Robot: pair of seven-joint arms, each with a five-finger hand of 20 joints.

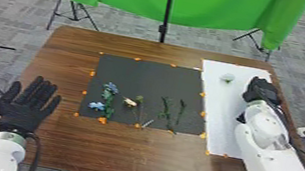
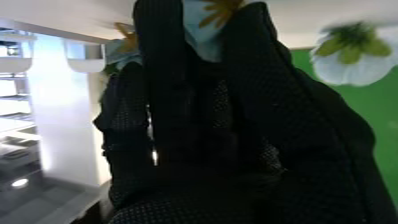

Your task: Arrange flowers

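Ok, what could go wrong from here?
1. Crushed petals: in the right wrist view a white bloom sits close by the right hand, so a small turn could bruise it.
2. Knock: the pale item on the white sheet is just beside that hand and might get bumped.
3. Double pick: the green stems on the black mat lie close together, so a grab could drag a neighbor.

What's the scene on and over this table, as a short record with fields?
Table: brown wood
Mat: dark, mid-table
On mat: blue flowers, pale flower, green stems
Sheet: white, right of mat
On sheet: pale item, perhaps a bloom, near far end
Left robot hand: open, left of mat
Right robot hand: over sheet's right edge
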